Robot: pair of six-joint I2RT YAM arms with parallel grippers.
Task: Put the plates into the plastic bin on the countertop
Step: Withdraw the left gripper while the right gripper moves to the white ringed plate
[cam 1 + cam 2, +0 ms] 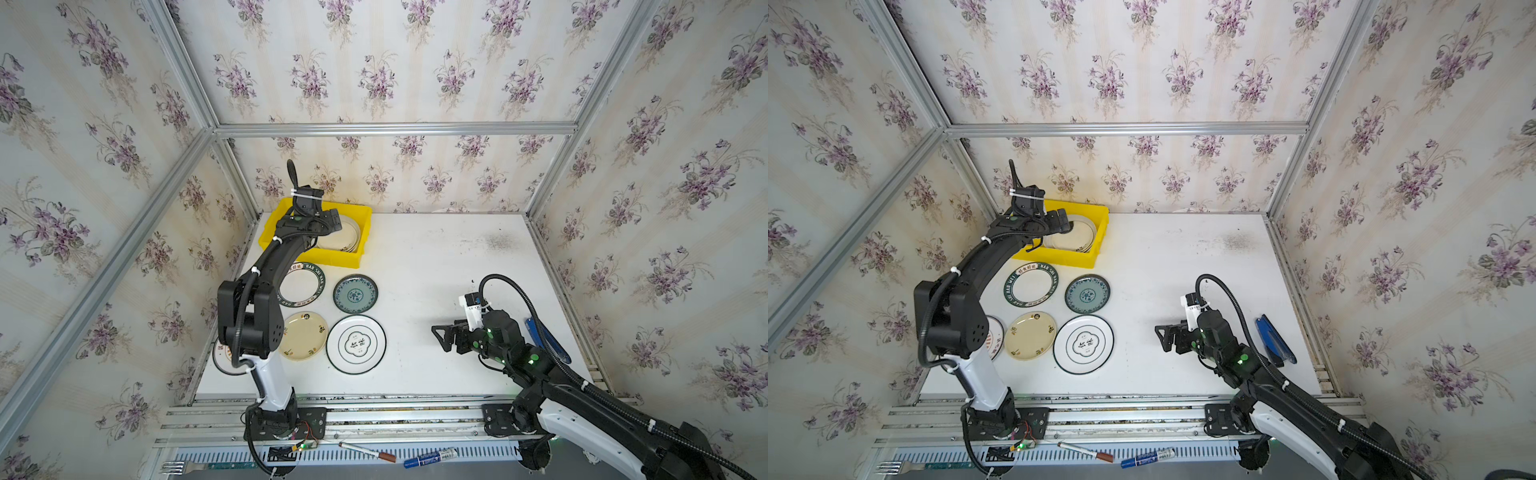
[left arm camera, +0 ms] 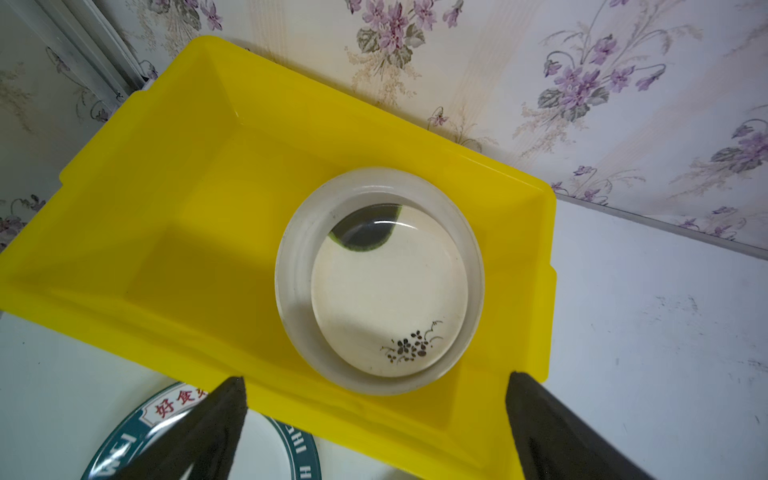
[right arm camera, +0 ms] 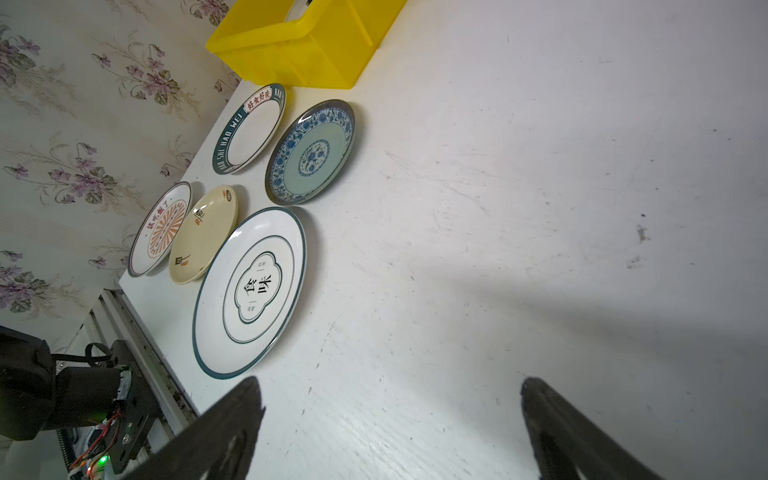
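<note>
Five plates (image 1: 356, 344) lie on the countertop (image 1: 436, 270) just in front of the plastic bin (image 2: 174, 187). A stack topped by a cream flowered plate (image 2: 386, 291) sits in the bin's right half. The left gripper (image 2: 376, 378) hangs over the bin's near wall, jaws wide and empty. The right gripper (image 3: 390, 380), equally wide and empty, is well away from the bin. That top plate sits off-centre, so plates added there may slide or tip. Only the right wrist view shows the sunburst plate (image 3: 160, 230) whole, farthest from the bin. In both top views the left arm covers most of it.
</note>
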